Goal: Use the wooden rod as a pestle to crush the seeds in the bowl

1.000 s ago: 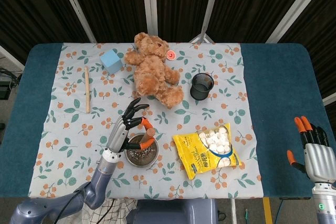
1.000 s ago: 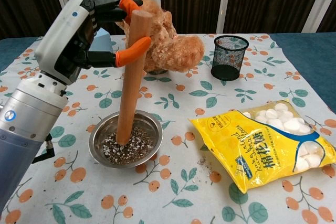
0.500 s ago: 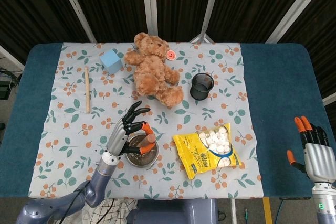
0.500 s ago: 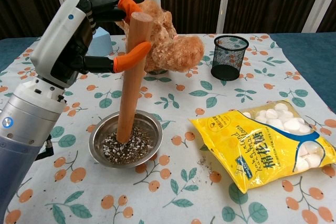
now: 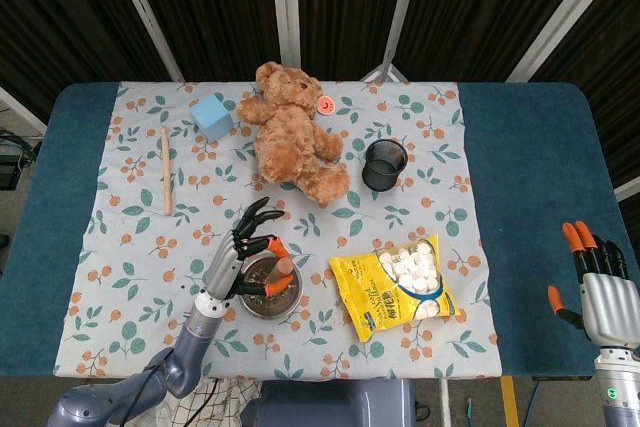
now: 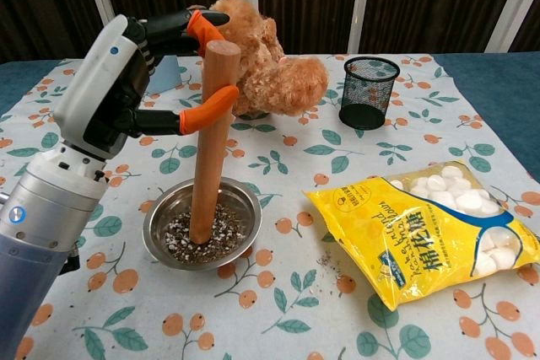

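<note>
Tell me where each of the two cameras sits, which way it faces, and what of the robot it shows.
Head view: high above the near table edge, looking steeply down on the table; shows the left hand and the right hand.
Chest view: low at the near edge, facing across the table; shows only the left hand and its arm.
Shared: left hand holding the wooden rod in the bowl, teddy bear, mesh cup, yellow bag.
</note>
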Motion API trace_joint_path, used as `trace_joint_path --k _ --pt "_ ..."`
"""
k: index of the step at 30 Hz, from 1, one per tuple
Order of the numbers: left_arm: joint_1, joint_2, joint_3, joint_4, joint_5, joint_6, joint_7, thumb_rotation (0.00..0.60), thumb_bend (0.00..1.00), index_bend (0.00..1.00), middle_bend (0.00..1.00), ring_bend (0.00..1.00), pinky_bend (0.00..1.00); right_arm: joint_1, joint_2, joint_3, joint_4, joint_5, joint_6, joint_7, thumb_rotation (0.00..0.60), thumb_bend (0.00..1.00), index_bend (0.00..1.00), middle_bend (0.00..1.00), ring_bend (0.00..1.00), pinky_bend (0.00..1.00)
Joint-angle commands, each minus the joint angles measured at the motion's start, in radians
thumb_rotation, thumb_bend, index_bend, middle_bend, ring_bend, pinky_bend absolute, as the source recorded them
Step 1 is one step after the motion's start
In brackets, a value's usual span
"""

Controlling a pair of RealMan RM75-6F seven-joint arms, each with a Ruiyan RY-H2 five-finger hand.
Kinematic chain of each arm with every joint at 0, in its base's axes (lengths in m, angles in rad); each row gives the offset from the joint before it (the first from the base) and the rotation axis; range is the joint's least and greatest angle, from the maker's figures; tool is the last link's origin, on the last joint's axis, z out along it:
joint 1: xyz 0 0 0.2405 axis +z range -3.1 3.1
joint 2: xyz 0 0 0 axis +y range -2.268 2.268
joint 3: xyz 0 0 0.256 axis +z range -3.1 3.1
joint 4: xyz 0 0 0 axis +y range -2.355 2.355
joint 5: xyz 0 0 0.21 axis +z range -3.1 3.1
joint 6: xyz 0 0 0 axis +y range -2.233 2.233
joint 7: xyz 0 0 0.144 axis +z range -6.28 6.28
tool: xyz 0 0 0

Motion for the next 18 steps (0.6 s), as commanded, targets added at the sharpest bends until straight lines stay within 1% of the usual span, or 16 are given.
trace_joint_path --k 1,13,18 --pt "0.004 -0.004 0.003 0.006 -0.004 0.001 -0.005 0.600 0.80 0.60 0.69 0.18 0.06 -0.001 -0.001 0.000 0.000 -0.001 0.002 0.000 0.600 0.42 0.00 0.00 0.00 0.00" --pt "0.000 -0.002 0.010 0.004 -0.003 0.017 0.002 0.600 0.80 0.60 0.68 0.18 0.06 0.000 0.000 0.001 0.000 -0.002 0.001 0.001 0.600 0.42 0.00 0.00 0.00 0.00" --pt "-0.016 -0.005 -0.009 -0.010 -0.011 0.021 0.005 0.600 0.80 0.59 0.68 0.18 0.06 -0.001 0.001 0.001 0.000 -0.002 0.002 0.002 0.600 0.42 0.00 0.00 0.00 0.00"
